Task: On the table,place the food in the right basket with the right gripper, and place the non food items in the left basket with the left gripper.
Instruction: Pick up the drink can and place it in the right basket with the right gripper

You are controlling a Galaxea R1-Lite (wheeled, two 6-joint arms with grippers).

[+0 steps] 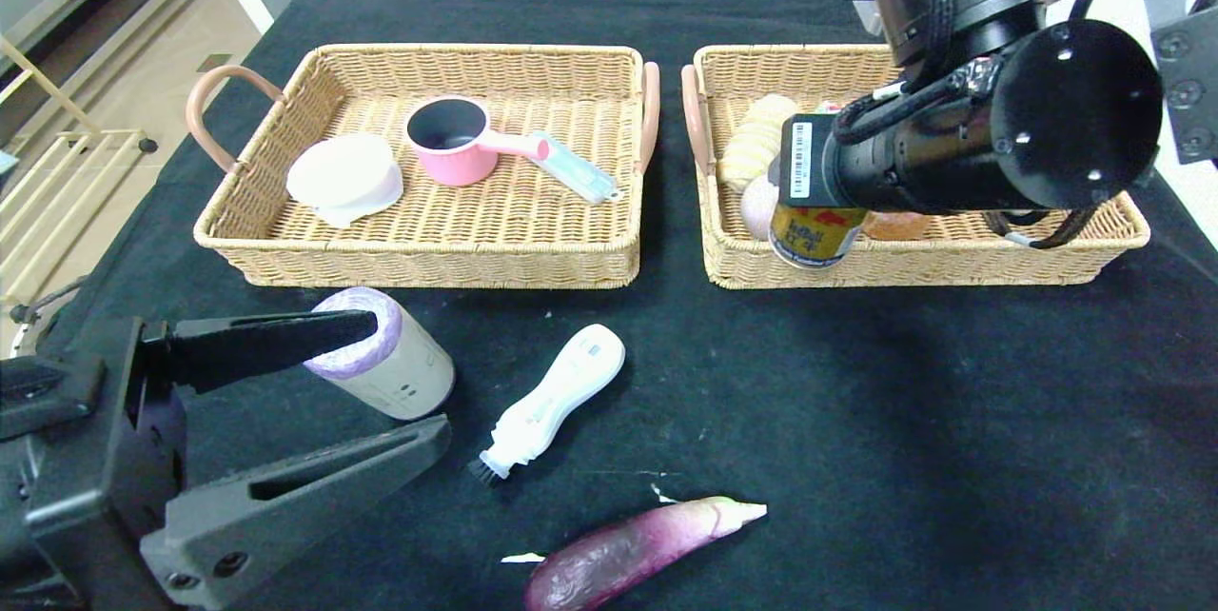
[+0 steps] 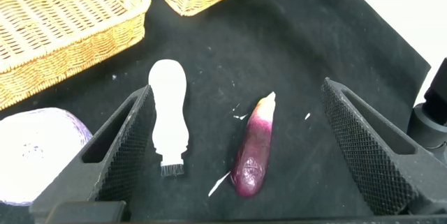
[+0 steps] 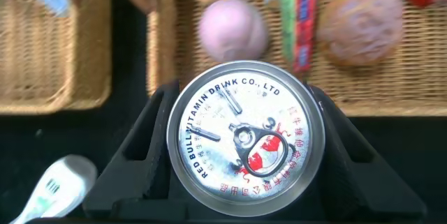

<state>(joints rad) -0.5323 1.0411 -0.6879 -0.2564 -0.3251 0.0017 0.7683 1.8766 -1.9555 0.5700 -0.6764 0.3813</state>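
Observation:
My right gripper (image 1: 818,211) is shut on the short gold can (image 1: 816,235) and holds it over the front wall of the right basket (image 1: 952,264). The right wrist view shows the can's top (image 3: 244,137) between the jaws. In that basket lie a pale pinkish potato (image 3: 232,28) and a green stick pack (image 3: 288,15). My left gripper (image 1: 407,378) is open at the near left, its jaws to one side of the beige roll with purple top (image 1: 390,359). The white brush (image 1: 557,397) and the purple eggplant (image 1: 633,549) lie on the table (image 1: 952,421).
The left basket (image 1: 428,254) holds a pink saucepan (image 1: 457,140), a white lid (image 1: 344,175) and a light blue item (image 1: 576,168). A brownish round item (image 1: 894,226) lies in the right basket. Small white scraps lie by the eggplant.

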